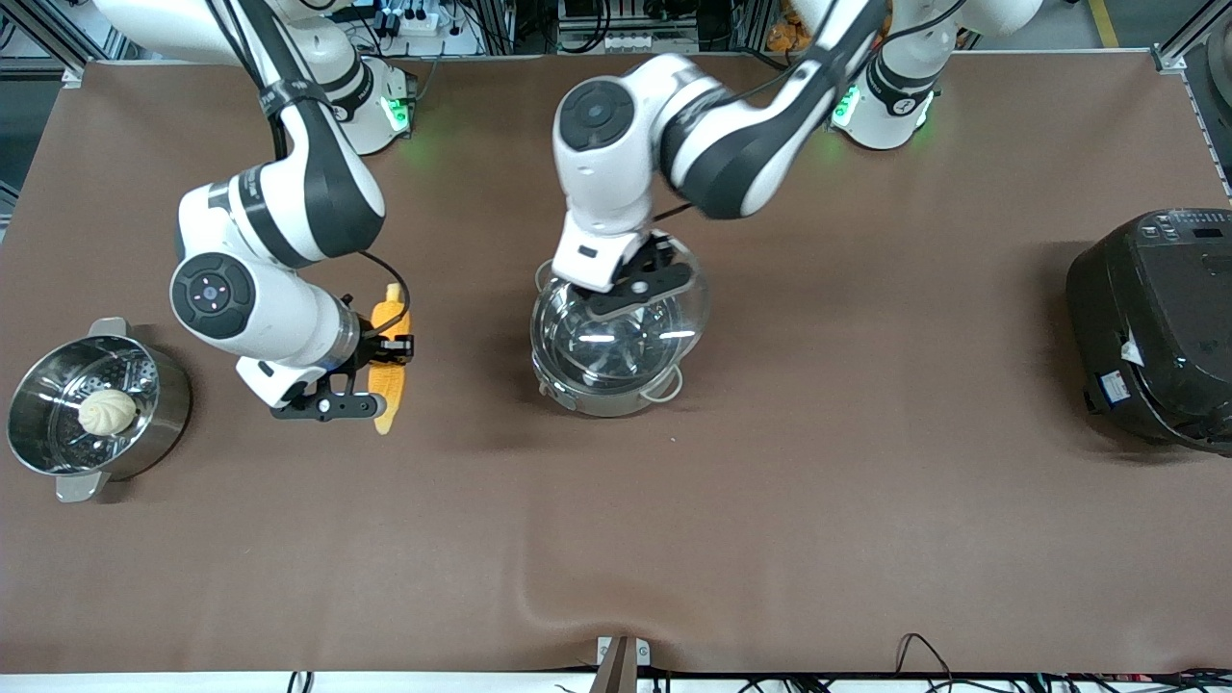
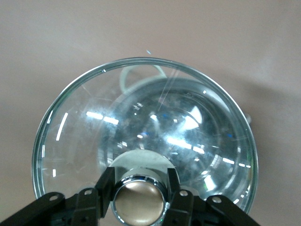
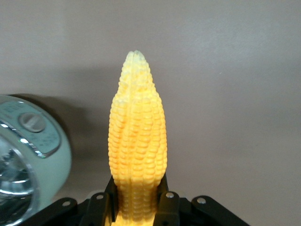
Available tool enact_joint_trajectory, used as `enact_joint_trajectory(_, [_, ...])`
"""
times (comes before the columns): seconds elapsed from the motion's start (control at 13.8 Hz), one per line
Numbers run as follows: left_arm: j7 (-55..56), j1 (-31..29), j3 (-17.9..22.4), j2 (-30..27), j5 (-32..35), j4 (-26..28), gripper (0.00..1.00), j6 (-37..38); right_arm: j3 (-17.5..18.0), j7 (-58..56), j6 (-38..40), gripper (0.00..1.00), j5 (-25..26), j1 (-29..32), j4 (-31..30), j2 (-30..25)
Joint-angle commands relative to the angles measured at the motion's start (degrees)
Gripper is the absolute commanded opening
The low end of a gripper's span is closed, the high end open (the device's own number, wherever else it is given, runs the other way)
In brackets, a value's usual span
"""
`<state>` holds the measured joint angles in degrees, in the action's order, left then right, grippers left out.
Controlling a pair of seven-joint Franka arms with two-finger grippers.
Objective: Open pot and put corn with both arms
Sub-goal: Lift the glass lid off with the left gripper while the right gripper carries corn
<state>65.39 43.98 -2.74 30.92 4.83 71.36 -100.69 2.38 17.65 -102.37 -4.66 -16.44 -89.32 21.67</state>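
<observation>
I see the pot point(image 1: 616, 361) mid-surface, its glass lid point(image 2: 146, 136) level above the rim, still over the opening. My left end effector point(image 2: 139, 200) clamps the lid's knob point(image 2: 138, 201). My right end effector point(image 3: 138, 205) grips the corn point(image 1: 392, 358) over the surface, beside the pot, ready for insertion.

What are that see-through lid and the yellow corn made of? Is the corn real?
The lid looks like clear glass with a bare glass rim: the pot shows through it and lights glint off it. Its knob is tan in a chrome collar. The corn looks like matte moulded plastic or rubber, too uniform to be real, though that's a guess.
</observation>
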Motion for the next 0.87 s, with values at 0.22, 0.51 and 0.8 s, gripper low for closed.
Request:
enact_joint_trajectory(0.22, [-30.7, -16.7, -0.2, -12.7, -0.6, 11.0, 0.00, 2.4, -0.4, 12.8, 1.1, 0.21, -4.1, -9.6, 4.3, 0.7])
enact_joint_trajectory(0.51, [-41.6, -25.4, -0.3, -13.8, -1.0, 16.8, 0.00, 0.9, -0.6, 16.9, -0.8, 0.21, -3.3, -19.9, 4.4, 4.3])
enact_joint_trajectory(0.8, [-49.6, -32.0, -0.4, -18.8, -1.2, 34.1, 0.00, -15.3, -0.7, 24.8, -5.8, 0.21, -3.0, -26.2, 8.2, 10.9])
